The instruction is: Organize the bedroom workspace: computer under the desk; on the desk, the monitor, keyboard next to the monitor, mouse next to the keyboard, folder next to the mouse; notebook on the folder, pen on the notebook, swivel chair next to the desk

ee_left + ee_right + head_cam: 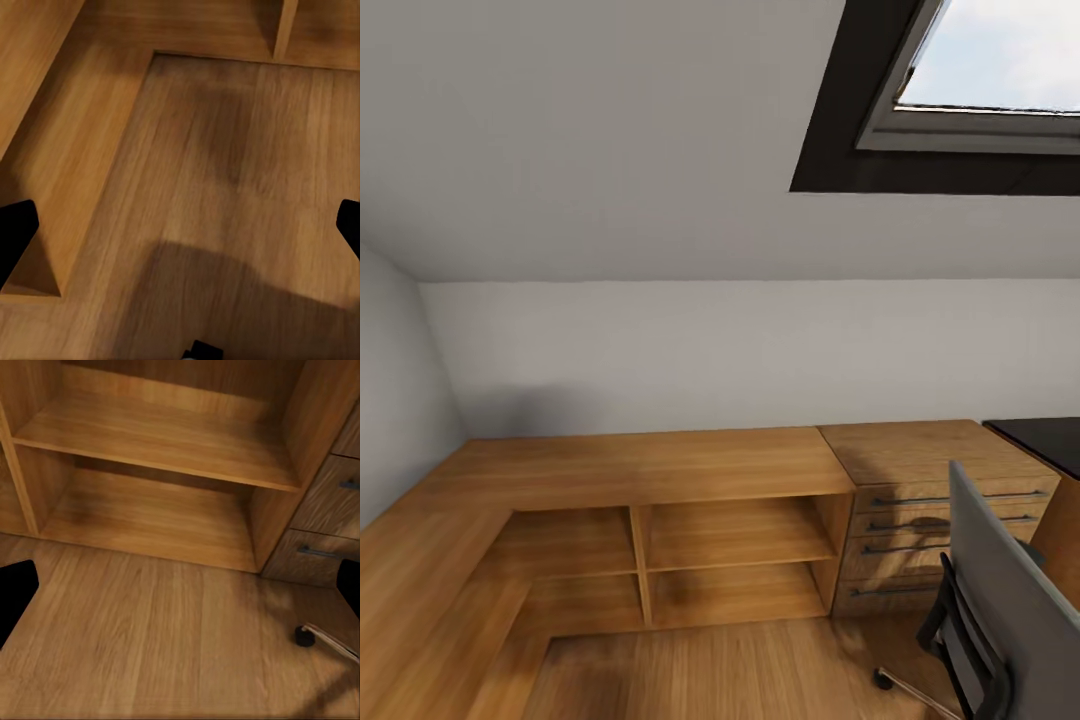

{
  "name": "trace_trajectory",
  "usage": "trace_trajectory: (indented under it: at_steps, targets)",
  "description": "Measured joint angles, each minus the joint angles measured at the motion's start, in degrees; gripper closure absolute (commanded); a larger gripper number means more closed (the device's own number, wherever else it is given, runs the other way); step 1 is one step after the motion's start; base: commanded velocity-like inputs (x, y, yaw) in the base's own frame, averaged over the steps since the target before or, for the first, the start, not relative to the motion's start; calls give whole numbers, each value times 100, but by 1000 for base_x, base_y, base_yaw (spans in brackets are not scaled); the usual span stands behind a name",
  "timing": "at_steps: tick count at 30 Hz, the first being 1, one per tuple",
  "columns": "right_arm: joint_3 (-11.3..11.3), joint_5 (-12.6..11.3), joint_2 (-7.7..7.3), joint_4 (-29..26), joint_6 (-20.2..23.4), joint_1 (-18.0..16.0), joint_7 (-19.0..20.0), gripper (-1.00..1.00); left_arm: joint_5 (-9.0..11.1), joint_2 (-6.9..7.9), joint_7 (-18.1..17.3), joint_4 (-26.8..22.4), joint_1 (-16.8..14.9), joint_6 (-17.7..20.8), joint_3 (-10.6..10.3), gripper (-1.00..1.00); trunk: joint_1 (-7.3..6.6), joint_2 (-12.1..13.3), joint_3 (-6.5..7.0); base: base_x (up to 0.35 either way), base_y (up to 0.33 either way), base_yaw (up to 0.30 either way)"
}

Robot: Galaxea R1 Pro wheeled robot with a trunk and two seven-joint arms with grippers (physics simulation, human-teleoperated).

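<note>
The swivel chair (1008, 600) stands at the lower right of the head view, its grey back and black support frame towards me. One caster and a chrome leg of the chair (306, 636) rest on the floor in the right wrist view. A corner of the desk's black top (1050, 441) reaches in at the right edge. My left gripper (180, 232) hangs open over bare wooden floor. My right gripper (180, 589) is open too, empty, facing the low shelves. The computer, monitor, keyboard, mouse, folder, notebook and pen are out of view.
A low L-shaped wooden shelf unit (730, 530) runs along the white wall and down the left side. A wooden dresser (940, 500) with several drawers stands between it and the desk. A skylight (980, 80) sits in the sloped ceiling. Wooden floor (730, 670) lies in front.
</note>
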Motion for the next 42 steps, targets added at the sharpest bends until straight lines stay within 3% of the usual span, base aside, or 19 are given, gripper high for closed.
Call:
trace_trajectory:
  at_steps: [42]
  targets:
    - [-14, -48, 28, -17, 69, 1, -1, -100, 8, 0, 8, -1, 0, 2, 2, -100, 0, 0, 1, 0, 0, -281]
